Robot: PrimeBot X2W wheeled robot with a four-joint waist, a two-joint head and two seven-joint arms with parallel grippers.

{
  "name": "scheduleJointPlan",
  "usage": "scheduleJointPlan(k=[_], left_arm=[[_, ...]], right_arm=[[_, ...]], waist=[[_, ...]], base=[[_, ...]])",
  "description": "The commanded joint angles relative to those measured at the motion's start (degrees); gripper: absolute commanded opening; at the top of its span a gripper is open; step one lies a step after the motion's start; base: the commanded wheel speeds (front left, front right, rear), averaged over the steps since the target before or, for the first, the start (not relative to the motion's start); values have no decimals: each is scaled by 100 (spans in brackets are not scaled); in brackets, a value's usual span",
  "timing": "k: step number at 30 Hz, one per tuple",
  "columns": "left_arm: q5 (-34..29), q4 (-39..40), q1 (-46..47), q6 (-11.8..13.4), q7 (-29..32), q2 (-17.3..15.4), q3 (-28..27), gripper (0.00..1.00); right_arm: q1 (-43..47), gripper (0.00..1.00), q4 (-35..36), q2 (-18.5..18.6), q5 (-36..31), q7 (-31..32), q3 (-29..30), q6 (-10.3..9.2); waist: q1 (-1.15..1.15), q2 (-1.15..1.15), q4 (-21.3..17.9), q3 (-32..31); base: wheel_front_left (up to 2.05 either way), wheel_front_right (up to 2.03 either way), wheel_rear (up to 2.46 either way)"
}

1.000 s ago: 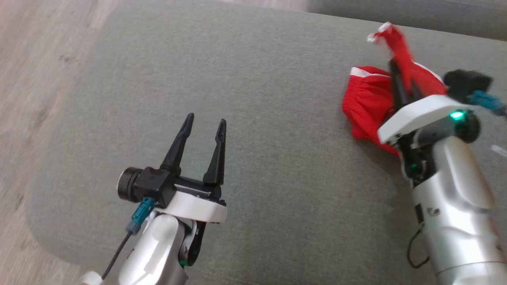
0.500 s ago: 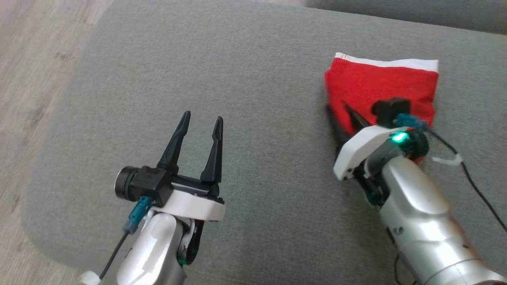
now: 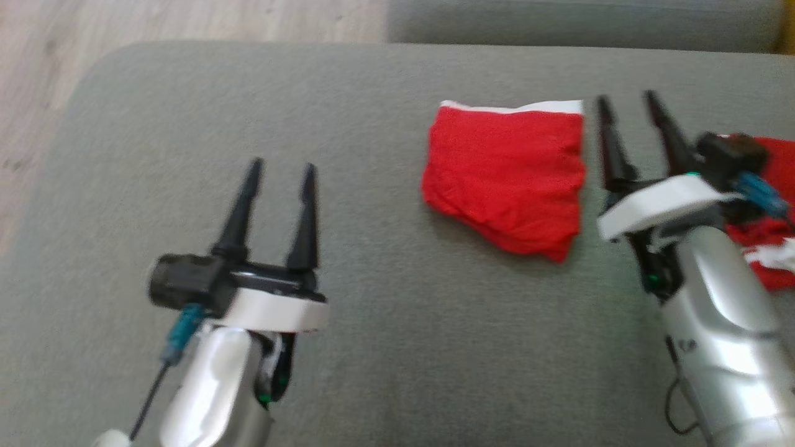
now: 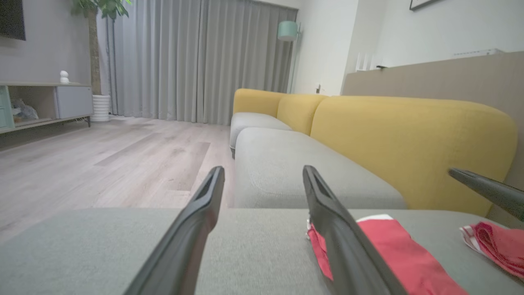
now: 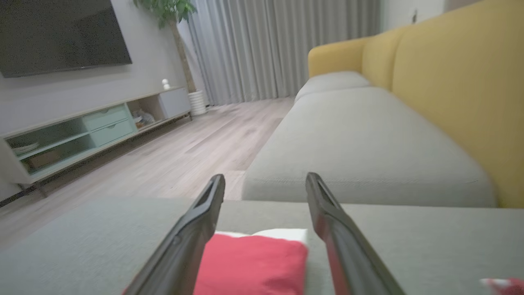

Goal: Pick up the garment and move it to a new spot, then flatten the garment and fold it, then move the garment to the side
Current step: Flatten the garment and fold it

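Note:
The garment (image 3: 506, 177) is red with a white band along its far edge. It lies folded in a flat rectangle on the grey cushion (image 3: 385, 298), also seen as garment (image 4: 393, 250) and garment (image 5: 254, 262). My right gripper (image 3: 626, 97) stands open just right of it, touching nothing; in the right wrist view the right gripper (image 5: 266, 176) has open jaws above the garment's near part. My left gripper (image 3: 281, 165) is open and empty well to the garment's left. The left gripper (image 4: 263, 169) points along the sofa.
A second red-and-white cloth (image 3: 770, 254) lies crumpled at the far right, partly behind my right arm, and shows as cloth (image 4: 497, 246). Wooden floor (image 3: 186, 18) runs past the cushion's left edge. A yellow backrest (image 4: 409, 139) and another grey cushion (image 5: 368, 139) lie beyond.
My right gripper, shut on the lifted garment a second ago, has opened and drawn off to its right. The garment now lies folded flat. The head camera has shifted.

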State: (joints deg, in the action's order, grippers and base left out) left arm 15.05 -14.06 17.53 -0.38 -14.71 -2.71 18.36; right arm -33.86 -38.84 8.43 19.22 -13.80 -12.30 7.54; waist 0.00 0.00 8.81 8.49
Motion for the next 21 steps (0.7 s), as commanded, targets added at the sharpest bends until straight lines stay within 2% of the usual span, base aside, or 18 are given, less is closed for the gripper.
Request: scheduleJointPlan(k=[1, 6, 9, 12, 16, 21], left_arm=[[-46, 281, 75, 71, -29, -73, -335, 100], [-95, 390, -42, 64, -29, -68, -554, 100], [-148, 368, -137, 21, -29, -65, -616, 100], [-182, 324, -253, -19, -29, -59, -677, 100], [-207, 303, -402, -64, -29, -46, -738, 100], [-128, 322, -408, -97, -29, -25, -703, 100]], right_arm=[[145, 100, 306, -19, -138, -83, 91, -5], [847, 100, 1073, -69, -626, -108, 1014, -5], [1336, 100, 1537, -172, -958, -110, 1379, -5], [1768, 100, 1987, -358, -994, -112, 1722, -5], [2217, 100, 2409, -504, -996, -111, 1891, -5], [2430, 100, 2701, -551, -878, -77, 1833, -5]], waist=[[0, 0, -285, -174], [0, 0, -580, -283], [0, 0, -712, -318], [0, 0, -818, -333], [0, 0, -902, -289], [0, 0, -928, -92]], base=[[0, 0, 0], [0, 0, 0], [0, 0, 0], [0, 0, 0], [0, 0, 0], [0, 0, 0]])
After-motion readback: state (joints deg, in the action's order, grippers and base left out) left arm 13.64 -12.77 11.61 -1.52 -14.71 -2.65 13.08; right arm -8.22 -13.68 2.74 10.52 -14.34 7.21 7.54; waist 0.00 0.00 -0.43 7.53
